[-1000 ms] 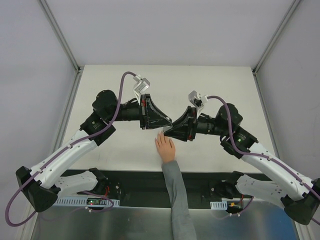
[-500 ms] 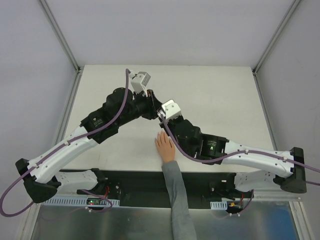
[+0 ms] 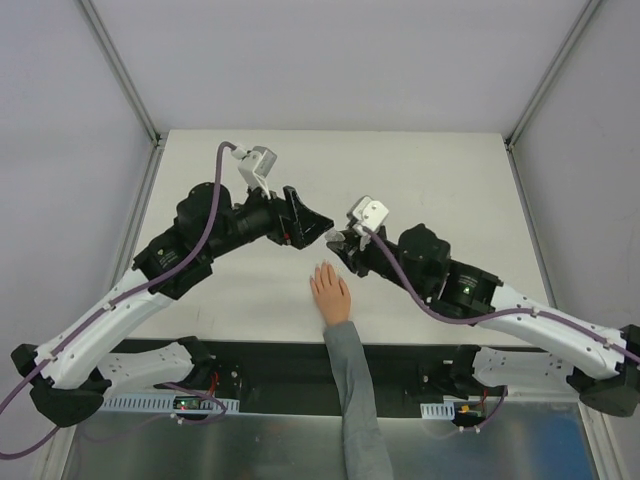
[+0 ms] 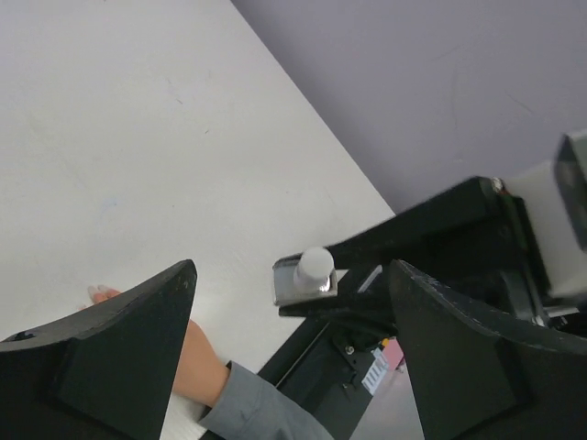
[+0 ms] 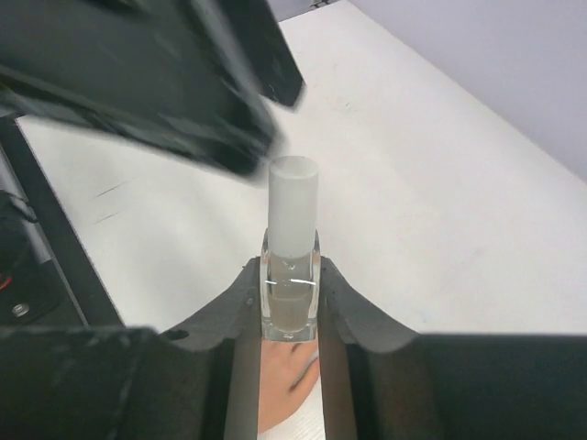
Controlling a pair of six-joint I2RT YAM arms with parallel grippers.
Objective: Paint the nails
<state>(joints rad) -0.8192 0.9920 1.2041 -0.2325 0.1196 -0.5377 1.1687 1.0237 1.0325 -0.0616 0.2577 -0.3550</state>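
A pale peach hand (image 3: 330, 292) with a grey sleeve (image 3: 350, 390) lies flat on the white table (image 3: 450, 180), fingers together and pointing away. Its nails (image 3: 322, 268) show as pale tips on the fingers. My right gripper (image 3: 335, 243) hovers just beyond the fingertips, shut on a small clear bottle (image 5: 292, 293) whose white cap (image 5: 293, 206) is on. The hand (image 5: 293, 385) shows below the bottle between the right fingers. My left gripper (image 3: 322, 226) stands open, its tips facing the capped bottle (image 4: 310, 273) and a little apart from it, holding nothing.
The black base rail (image 3: 280, 365) runs along the table's near edge under the sleeve. Metal frame posts (image 3: 125, 75) rise at the back corners. Both arms angle in over the middle of the table.
The left gripper has opened and drawn back to the left from the bottle's cap. The right arm has shifted, still holding the bottle above the fingertips. The hand has not moved.
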